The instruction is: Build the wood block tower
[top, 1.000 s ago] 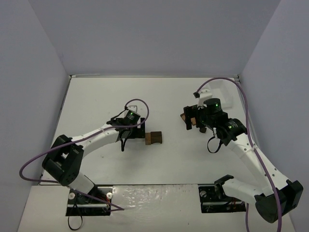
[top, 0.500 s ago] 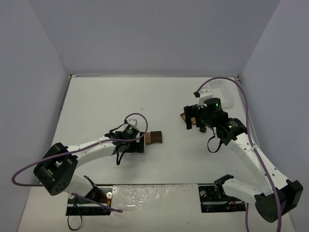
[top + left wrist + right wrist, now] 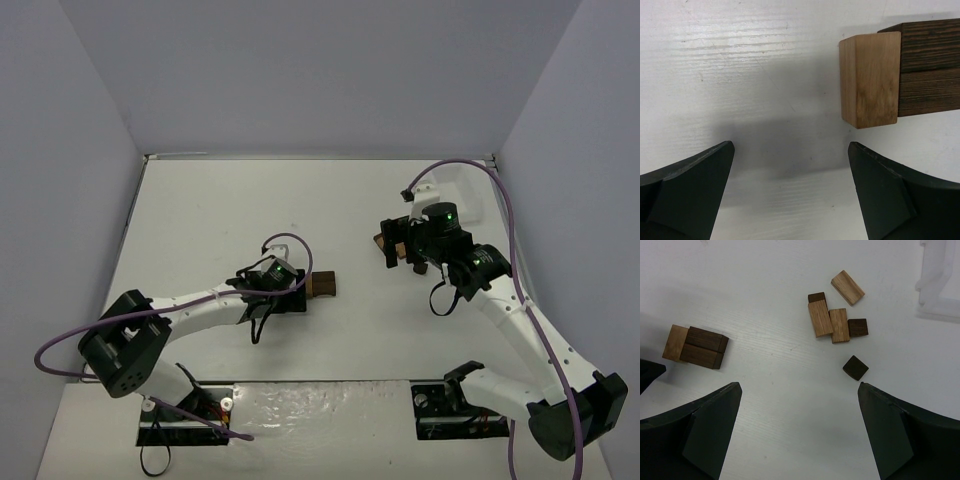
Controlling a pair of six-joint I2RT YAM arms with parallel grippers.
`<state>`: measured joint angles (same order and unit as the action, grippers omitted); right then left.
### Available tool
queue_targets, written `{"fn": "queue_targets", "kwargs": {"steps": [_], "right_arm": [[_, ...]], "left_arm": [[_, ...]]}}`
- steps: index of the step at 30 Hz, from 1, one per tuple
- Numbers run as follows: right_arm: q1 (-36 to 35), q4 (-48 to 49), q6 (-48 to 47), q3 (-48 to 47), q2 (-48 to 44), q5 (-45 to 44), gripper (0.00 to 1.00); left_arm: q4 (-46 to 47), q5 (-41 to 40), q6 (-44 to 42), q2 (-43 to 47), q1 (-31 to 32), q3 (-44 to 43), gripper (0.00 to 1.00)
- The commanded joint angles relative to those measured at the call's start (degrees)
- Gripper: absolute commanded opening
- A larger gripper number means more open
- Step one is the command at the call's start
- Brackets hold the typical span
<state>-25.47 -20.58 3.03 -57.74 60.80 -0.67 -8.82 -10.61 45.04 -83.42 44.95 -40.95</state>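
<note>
My left pincer (image 3: 791, 152) is spread wide and low over the counter (image 3: 740, 65), pinching nothing. The wood block tower (image 3: 875, 80) lies just past one finger (image 3: 900, 200) and apart from it. It is a tan block set against the ends of two dark blocks lying side by side.

My right pincer (image 3: 799, 390) is also spread and empty, held higher on the right. Only its camera shows the loose blocks (image 3: 832, 322) plainly. They are tan and dark and bunched together, with one dark piece (image 3: 855, 367) a little apart, and a white tray (image 3: 940, 285) sits at the edge.

Only the overhead view shows the tower near the counter's middle, purple cables (image 3: 465, 163) looping off both arms, and pale lilac-grey walls (image 3: 300, 80). The counter is white with a brushed grain.
</note>
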Motion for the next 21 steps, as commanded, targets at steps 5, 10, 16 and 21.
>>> {"fn": "queue_targets", "kwargs": {"steps": [5,10,16,21], "right_arm": [[0.35,2.46,-0.13,-0.53,-0.05,1.72,1.0],[0.43,2.47,-0.2,-0.29,-0.06,1.9,1.0],[0.51,2.39,-0.3,-0.18,-0.06,1.98,1.0],[0.43,2.47,-0.24,-0.1,-0.22,2.05,1.0]], "left_arm": [[0.72,-1.09,2.34,-1.75,0.75,-2.04,0.97],[0.56,-1.25,2.42,-1.91,0.91,-2.12,0.97],[0.47,-1.51,2.16,-2.1,0.84,-2.56,0.97],[0.29,-1.67,2.07,-2.25,0.86,-2.82,0.97]]}}
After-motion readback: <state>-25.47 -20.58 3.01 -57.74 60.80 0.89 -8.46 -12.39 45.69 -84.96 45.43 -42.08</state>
